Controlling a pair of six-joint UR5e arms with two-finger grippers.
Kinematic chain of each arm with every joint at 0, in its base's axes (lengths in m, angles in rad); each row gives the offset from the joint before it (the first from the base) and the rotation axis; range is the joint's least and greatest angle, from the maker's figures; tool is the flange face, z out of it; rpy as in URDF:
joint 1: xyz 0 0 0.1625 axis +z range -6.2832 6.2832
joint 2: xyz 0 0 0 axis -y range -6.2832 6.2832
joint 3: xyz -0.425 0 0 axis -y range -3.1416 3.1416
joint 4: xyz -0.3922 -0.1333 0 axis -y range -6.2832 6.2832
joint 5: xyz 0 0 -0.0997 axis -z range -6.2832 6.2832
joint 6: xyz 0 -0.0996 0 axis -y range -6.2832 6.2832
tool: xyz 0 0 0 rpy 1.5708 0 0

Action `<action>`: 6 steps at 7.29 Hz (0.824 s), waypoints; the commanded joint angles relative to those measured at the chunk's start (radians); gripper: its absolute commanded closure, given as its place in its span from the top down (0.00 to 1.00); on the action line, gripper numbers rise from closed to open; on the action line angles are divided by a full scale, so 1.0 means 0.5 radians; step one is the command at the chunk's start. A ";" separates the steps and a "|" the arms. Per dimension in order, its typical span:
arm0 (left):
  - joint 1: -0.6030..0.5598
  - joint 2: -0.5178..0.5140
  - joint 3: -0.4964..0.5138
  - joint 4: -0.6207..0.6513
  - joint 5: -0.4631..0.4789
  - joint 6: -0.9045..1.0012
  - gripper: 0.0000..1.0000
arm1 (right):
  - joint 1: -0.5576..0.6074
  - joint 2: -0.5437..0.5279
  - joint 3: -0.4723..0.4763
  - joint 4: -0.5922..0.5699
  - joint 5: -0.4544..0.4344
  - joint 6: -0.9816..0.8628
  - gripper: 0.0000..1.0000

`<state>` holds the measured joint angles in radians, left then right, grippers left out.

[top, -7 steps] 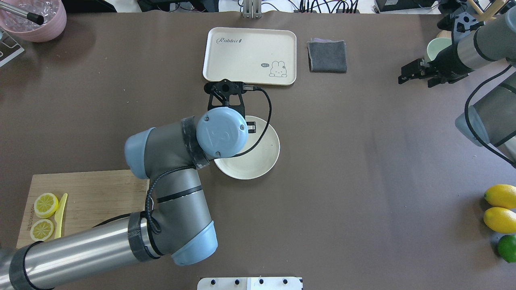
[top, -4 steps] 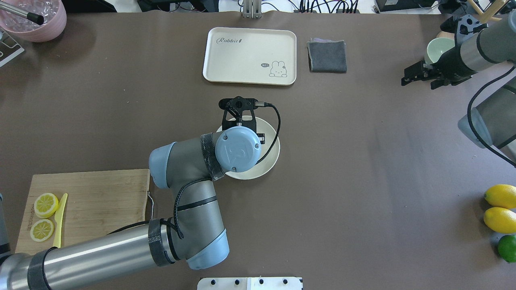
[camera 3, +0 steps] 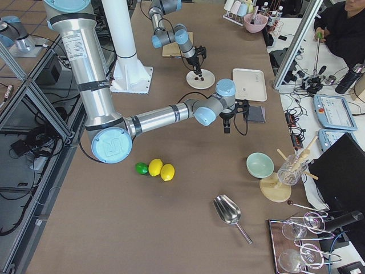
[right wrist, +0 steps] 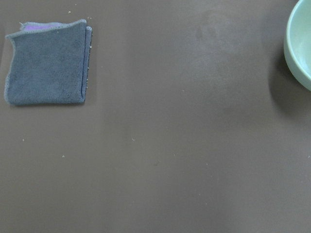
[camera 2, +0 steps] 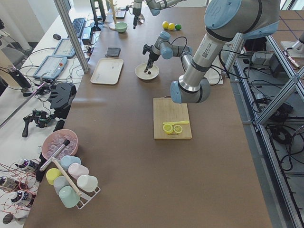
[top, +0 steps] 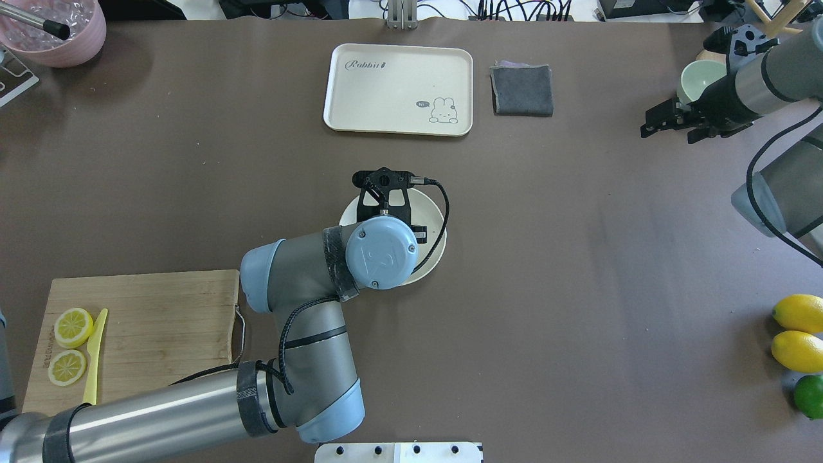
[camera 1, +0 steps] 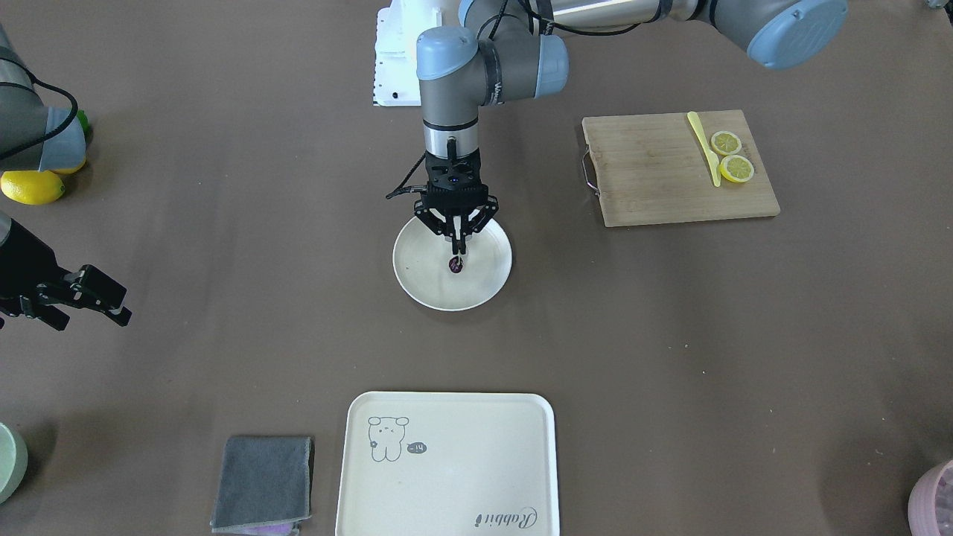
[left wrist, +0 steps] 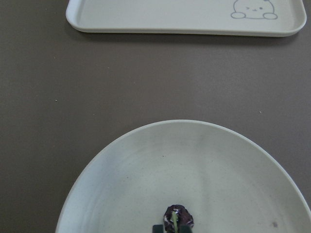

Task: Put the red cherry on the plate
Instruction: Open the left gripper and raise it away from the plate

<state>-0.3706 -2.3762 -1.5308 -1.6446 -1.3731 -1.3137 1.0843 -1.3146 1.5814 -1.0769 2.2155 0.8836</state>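
The round cream plate sits mid-table; in the overhead view my left wrist covers most of the plate. My left gripper points down at a slant over its centre, opening around the stem of the red cherry. The dark cherry is at the plate's surface; I cannot tell whether it touches. From overhead the cherry is hidden. My right gripper hovers open and empty at the table's far right, also seen at the left in the front view.
A cream tray and a folded grey cloth lie beyond the plate. The cutting board holds lemon slices and a yellow knife. Lemons and a lime, a green bowl and a pink bowl stand at the edges.
My left arm has drawn back from the tray's edge to above the plate's centre and come lower. The right arm shifted slightly outward.
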 commanded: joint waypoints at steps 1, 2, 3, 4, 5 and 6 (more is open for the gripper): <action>-0.007 0.079 -0.204 0.010 0.034 0.004 0.98 | 0.000 0.003 0.012 -0.009 0.005 0.000 1.00; -0.068 0.165 -0.367 0.013 0.025 0.080 0.98 | 0.007 0.003 0.013 -0.015 0.005 0.000 1.00; -0.205 0.263 -0.493 0.010 0.007 0.321 0.98 | 0.025 0.000 0.009 -0.018 0.008 -0.009 1.00; -0.441 0.367 -0.588 0.000 -0.133 0.648 0.98 | 0.055 -0.033 0.003 -0.021 0.024 -0.027 1.00; -0.707 0.462 -0.611 -0.018 -0.414 0.925 0.98 | 0.098 -0.037 -0.009 -0.070 0.024 -0.094 1.00; -0.925 0.518 -0.608 -0.024 -0.584 1.064 0.98 | 0.162 -0.034 0.000 -0.277 0.027 -0.332 1.00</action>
<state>-0.6903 -2.1623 -1.8228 -1.6508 -1.5465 -0.9035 1.1324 -1.3301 1.5808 -1.1305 2.2267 0.8178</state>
